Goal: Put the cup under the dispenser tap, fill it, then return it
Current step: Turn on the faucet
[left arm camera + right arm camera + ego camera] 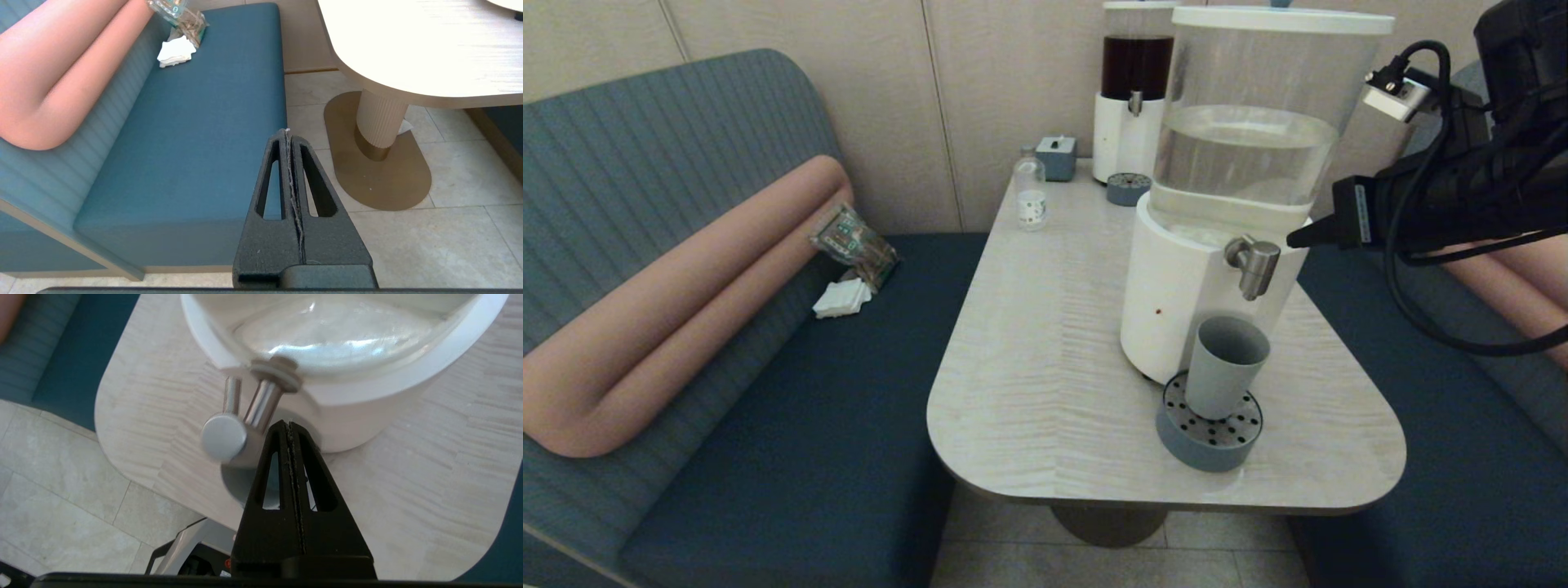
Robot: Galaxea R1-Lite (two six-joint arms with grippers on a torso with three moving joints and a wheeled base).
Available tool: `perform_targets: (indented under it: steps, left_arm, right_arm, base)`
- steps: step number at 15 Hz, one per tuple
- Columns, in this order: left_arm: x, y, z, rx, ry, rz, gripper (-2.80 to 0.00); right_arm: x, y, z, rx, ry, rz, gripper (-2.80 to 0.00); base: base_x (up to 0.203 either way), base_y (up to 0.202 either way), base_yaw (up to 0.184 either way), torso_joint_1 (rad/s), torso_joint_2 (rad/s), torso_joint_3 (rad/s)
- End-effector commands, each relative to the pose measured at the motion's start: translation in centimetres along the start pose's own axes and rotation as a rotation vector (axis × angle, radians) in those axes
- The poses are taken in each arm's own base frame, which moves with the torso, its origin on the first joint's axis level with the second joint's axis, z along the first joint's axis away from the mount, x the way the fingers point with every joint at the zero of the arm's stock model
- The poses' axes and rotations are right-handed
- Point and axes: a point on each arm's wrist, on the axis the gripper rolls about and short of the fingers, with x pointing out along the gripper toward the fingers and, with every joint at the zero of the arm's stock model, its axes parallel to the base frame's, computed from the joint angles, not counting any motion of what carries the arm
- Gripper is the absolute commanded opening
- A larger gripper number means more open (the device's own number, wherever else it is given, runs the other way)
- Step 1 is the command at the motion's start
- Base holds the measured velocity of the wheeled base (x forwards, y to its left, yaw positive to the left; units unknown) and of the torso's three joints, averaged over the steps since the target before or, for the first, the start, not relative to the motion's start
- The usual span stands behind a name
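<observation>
The cup (pixel 1225 365) stands under the dispenser tap (pixel 1254 263) (right tool (pixel 1294 239) just beside).

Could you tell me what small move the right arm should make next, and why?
Probably ease the right claw a little further onto the dispenser tap to work it. The cup already stands under the spout on the drip tray, and the shut claw tip sits just beside the tap.

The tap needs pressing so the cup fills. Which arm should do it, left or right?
Probably the right. Its shut pincer is right beside the tap, above the cup. The left pincer hangs low beside the table, over the bench edge.
</observation>
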Motion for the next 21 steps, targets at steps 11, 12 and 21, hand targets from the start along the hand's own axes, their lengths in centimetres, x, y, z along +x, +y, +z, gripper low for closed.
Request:
perform_targets:
  steps: [11,12,21]
  left_arm:
    - [0.0,0.0,0.0,0.000,0.002,0.000,-2.80]
    - [0.0,0.0,0.0,0.000,0.002,0.000,-2.80]
    - [0.0,0.0,0.0,0.000,0.002,0.001,-2.80]
  right_arm:
    - [3.0,-0.2,1.2,-0.010,-0.001,-0.071,-2.80]
    - [3.1,-0.1,1.2,-0.011,-0.001,-0.074,-2.80]
    - [3.7,1.6,1.1,-0.042,0.000,-0.053,-2.80]
  base:
    - [0.000,0.000,0.000,0.000,0.00,0.000]
    - [0.000,0.000,0.000,0.000,0.00,0.000]
    - [0.000,0.000,0.000,0.000,0.00,0.000]
